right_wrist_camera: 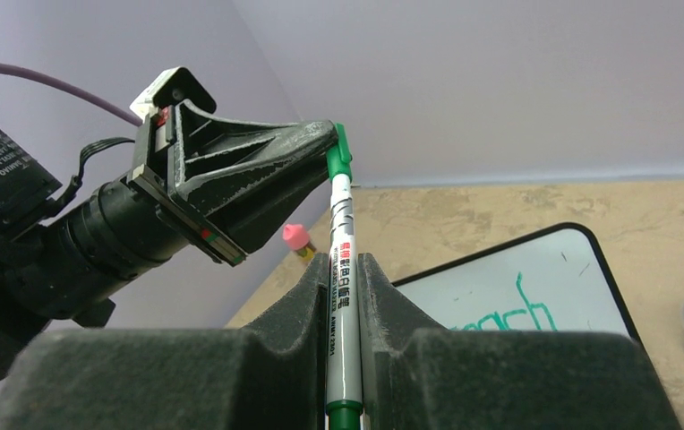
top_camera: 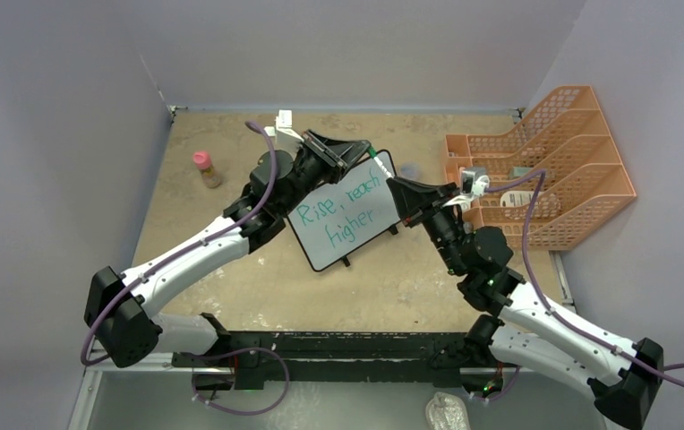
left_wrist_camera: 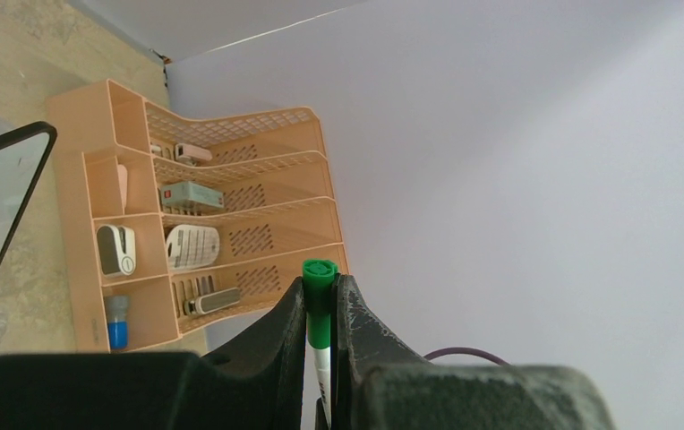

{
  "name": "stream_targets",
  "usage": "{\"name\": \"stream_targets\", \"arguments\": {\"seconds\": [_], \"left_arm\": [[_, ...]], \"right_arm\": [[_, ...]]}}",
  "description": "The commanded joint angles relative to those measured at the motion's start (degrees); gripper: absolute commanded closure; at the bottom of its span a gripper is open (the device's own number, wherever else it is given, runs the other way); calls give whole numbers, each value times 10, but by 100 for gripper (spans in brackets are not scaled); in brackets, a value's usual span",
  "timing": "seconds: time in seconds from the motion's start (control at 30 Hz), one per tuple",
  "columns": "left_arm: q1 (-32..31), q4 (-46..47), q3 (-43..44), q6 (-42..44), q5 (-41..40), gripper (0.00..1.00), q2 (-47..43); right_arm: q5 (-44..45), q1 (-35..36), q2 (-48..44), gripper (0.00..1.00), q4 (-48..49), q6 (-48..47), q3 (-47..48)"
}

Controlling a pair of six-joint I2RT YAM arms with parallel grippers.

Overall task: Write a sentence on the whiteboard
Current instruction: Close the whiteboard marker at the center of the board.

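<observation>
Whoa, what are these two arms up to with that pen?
Both arms hold one green marker up between them. The right gripper is shut on its body, and the left gripper pinches the green cap at its end. The whiteboard below carries the sentence "Rise, reach higher", so the writing looks done. They are probably capping the pen.

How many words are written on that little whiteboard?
3: "Rise" upper left, "reach" to its right, "higher" on the line below, all on the whiteboard. None seem hidden.
</observation>
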Motion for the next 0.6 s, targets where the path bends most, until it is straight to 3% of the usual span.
{"name": "stream_targets", "arguments": {"seconds": [0.0,0.27,0.57], "left_arm": [[0,48,35,20,45,100,4],[-3,63,68,82,84,100,11],[-3,120,45,98,124,100,-2]], "right_arm": [[43,-3,3,100,114,-15,-4],[53,-3,44,100,206,-3,-7],[73,-3,87,100,324,11,-9]]}}
